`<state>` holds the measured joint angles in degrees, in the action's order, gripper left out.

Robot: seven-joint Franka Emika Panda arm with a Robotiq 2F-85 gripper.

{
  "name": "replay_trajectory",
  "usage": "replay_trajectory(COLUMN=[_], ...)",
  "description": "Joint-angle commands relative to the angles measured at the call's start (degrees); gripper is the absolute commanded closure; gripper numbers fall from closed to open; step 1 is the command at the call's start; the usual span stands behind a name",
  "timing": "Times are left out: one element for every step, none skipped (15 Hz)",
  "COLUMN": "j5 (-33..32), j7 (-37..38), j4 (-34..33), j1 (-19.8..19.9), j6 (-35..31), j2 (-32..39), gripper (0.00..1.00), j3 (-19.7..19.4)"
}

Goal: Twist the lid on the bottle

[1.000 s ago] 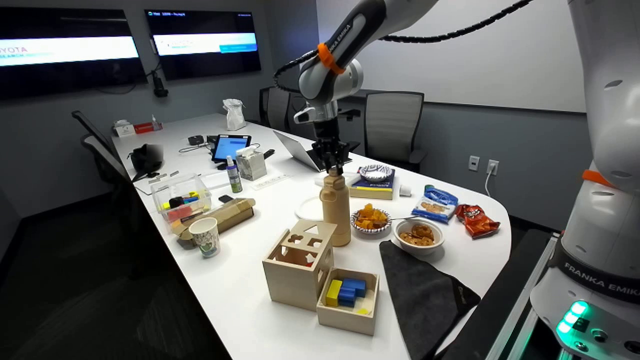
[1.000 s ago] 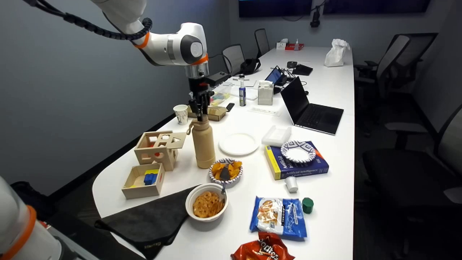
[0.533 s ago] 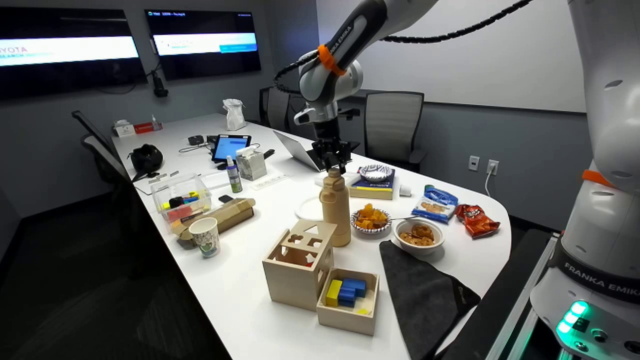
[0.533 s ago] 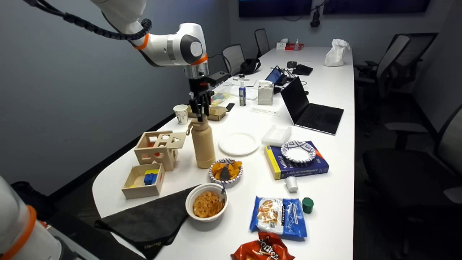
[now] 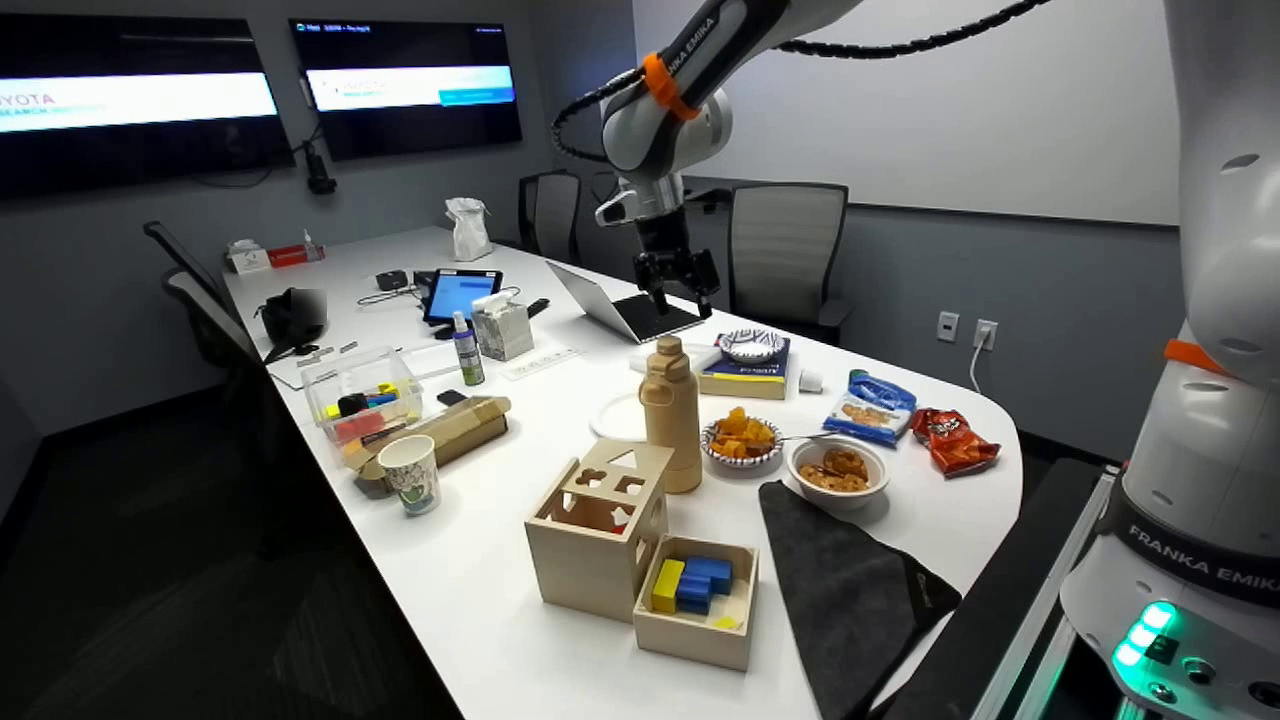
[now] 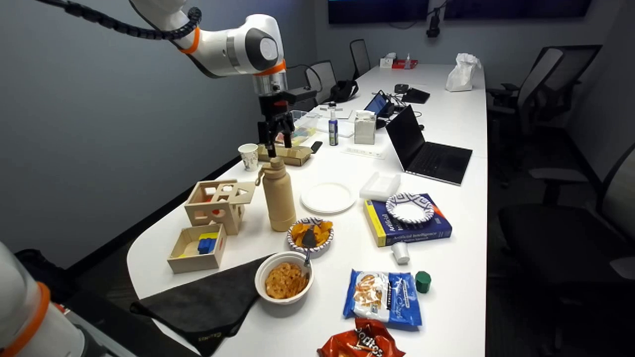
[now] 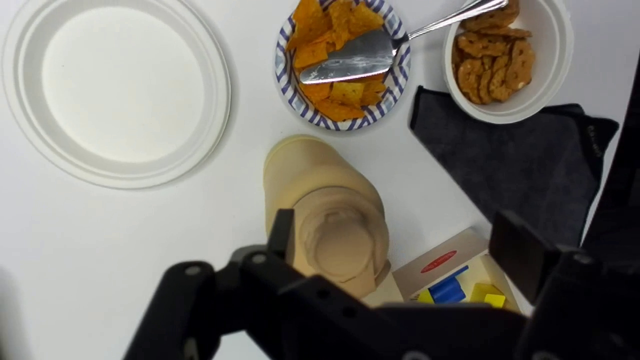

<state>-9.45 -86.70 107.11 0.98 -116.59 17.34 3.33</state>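
Bottle [image 5: 673, 430], tan and slim, stands upright on the white surface [image 5: 480, 600]. Lid [image 6: 276, 162], same tan, sits on its neck; whether threaded tight, cannot tell. In an exterior view, pincer [image 5: 683, 308] hangs above the lid with a gap between; fingers [image 7: 281, 235] spread wide. Wrist view: lid appears between the fingers, nearer one than the other. Just beside the bottle, wooden box [image 5: 588, 570] with shapes cut in its top; next to that, wooden tray [image 5: 690, 638] with blue blocks [image 5: 693, 592] and a yellow block [image 5: 667, 585]. Another side of the bottle: patterned bowl [image 7: 295, 102] of orange chips [image 7: 340, 110], flat-bladed utensil [image 7: 357, 57] lying across them. White plate [image 7: 125, 85] also near the bottle. Near the chips, white bowl [image 7: 555, 60] of brown crisps [image 7: 492, 65], the utensil reaching over its rim. Dark cloth [image 5: 850, 590] spread on the surface, near the tray and that bowl.
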Motion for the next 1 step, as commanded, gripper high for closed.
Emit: replay_trajectory(j5=[-0.6], j7=[1.6], j4=[-0.9], j1=[-0.2], j6=[4.1], j2=[-2.3], gripper=[0.00], j3=[-0.3])
